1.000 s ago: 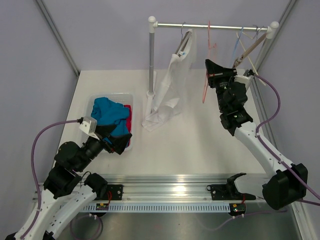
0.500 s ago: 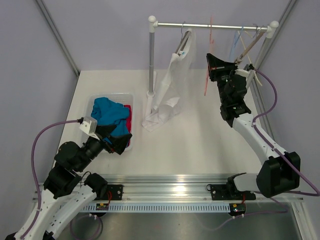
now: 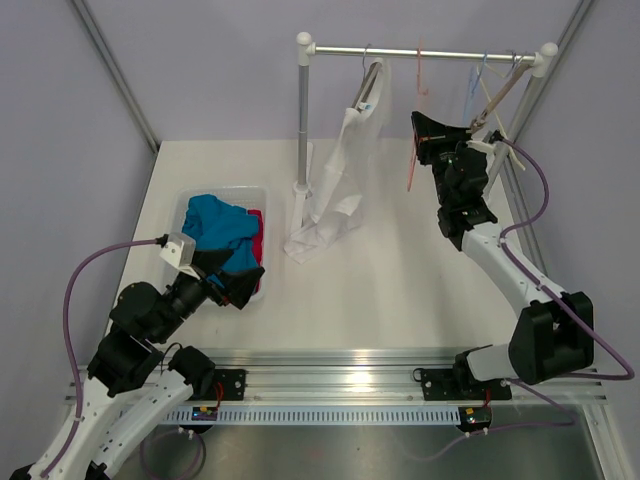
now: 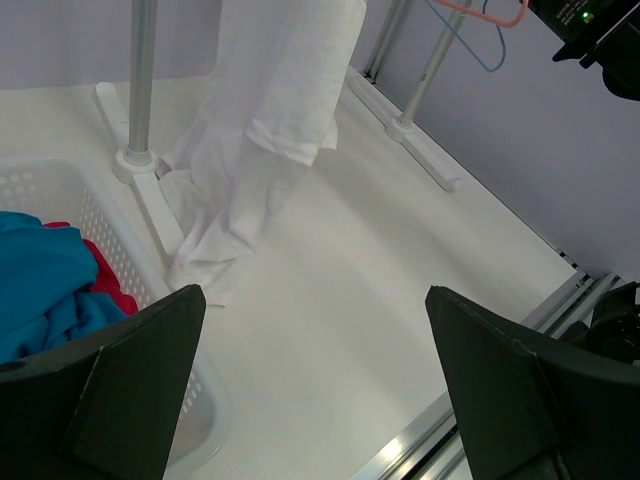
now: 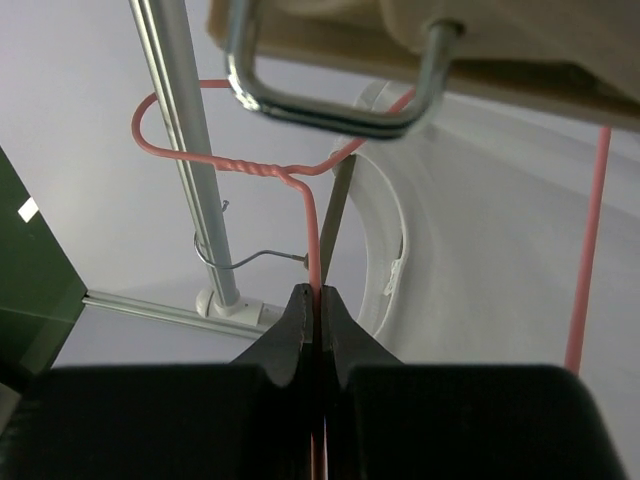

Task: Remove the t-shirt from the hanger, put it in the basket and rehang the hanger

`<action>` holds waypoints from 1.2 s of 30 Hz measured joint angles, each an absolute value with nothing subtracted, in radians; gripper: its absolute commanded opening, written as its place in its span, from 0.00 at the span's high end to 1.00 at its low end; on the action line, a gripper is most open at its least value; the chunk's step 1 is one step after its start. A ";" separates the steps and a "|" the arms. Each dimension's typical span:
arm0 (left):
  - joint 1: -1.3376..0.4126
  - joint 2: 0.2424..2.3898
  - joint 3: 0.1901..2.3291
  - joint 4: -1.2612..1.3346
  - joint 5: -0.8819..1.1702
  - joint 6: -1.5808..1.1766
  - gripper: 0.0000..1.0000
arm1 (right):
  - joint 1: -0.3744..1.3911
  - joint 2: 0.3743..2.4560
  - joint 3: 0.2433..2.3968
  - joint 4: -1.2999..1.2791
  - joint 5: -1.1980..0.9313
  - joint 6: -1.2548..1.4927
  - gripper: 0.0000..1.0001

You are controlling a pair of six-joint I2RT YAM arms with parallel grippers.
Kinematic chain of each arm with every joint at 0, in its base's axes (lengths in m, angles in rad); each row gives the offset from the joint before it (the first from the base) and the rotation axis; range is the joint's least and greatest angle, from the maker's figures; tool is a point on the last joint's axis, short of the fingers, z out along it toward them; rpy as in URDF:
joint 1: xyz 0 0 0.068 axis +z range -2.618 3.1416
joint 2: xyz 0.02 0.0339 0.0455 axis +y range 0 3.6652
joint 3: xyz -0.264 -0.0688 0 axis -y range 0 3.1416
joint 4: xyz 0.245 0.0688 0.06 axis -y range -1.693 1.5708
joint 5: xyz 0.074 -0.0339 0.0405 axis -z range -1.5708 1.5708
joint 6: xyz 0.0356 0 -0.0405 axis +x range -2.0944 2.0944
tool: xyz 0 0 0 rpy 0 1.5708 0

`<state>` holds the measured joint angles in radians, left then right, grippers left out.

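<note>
A white t-shirt [image 3: 335, 190] hangs on a hanger [image 3: 372, 85] from the rail [image 3: 440, 52], and its hem rests on the table. It also shows in the left wrist view [image 4: 270, 120] and the right wrist view [image 5: 480, 300]. My right gripper [image 3: 422, 138] is shut on a bare pink wire hanger [image 3: 412, 160] to the right of the shirt. In the right wrist view the jaws [image 5: 318, 300] pinch the pink wire [image 5: 312, 230], whose hook is at the rail [image 5: 185, 120]. My left gripper [image 3: 235, 285] is open and empty above the basket's near corner [image 4: 315, 390].
A white basket [image 3: 225, 192] with blue and red clothes [image 3: 220, 225] sits at the left. The rack's upright post [image 3: 303, 120] stands beside the shirt. A blue wire hanger [image 3: 475, 85] and a wooden hanger [image 3: 500, 95] hang at the rail's right end.
My right gripper has moved down and back towards the rail with the pink hanger in it. The left arm has not moved.
</note>
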<state>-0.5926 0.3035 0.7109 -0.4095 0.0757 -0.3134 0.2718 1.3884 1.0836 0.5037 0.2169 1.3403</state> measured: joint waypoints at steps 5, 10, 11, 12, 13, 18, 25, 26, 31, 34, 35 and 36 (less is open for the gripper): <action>-0.593 0.304 0.711 -0.409 0.076 -0.313 0.01 | 0.271 1.324 1.058 0.439 0.225 1.282 0.33; -0.586 0.305 0.711 -0.410 0.075 -0.313 0.01 | 0.271 1.176 1.097 0.265 0.221 1.143 0.19; -0.585 0.305 0.711 -0.410 0.075 -0.313 0.01 | 0.271 1.147 1.111 0.233 0.218 1.114 0.18; -0.583 0.305 0.711 -0.410 0.075 -0.313 0.01 | 0.271 1.120 1.123 0.201 0.213 1.086 0.18; -0.582 0.305 0.711 -0.410 0.074 -0.313 0.01 | 0.271 1.092 1.135 0.161 0.207 1.051 0.18; -0.581 0.305 0.711 -0.409 0.072 -0.313 0.01 | 0.303 0.997 1.195 -0.062 0.192 0.874 0.24; -0.580 0.319 0.711 -0.409 0.072 -0.313 0.01 | 0.543 1.206 1.586 -0.366 0.285 0.626 0.18; -0.580 0.322 0.711 -0.410 0.072 -0.313 0.01 | 0.575 1.252 1.648 -0.392 0.306 0.597 0.16; -0.576 0.328 0.711 -0.410 0.072 -0.313 0.01 | 0.657 1.485 1.920 -0.492 0.410 0.491 0.11; -0.576 0.329 0.711 -0.410 0.072 -0.313 0.01 | 0.663 1.654 2.099 -0.563 0.468 0.442 0.11; -0.576 0.329 0.711 -0.409 0.072 -0.313 0.01 | 0.663 1.706 2.151 -0.589 0.487 0.429 0.12; -0.576 0.329 0.711 -0.409 0.072 -0.313 0.01 | 0.663 1.754 2.198 -0.604 0.504 0.417 0.14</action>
<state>-0.5758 0.3290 0.7109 -0.4091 0.0719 -0.3130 0.6632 1.7538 2.1979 -0.6044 0.5037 0.4168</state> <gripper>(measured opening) 0.988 0.884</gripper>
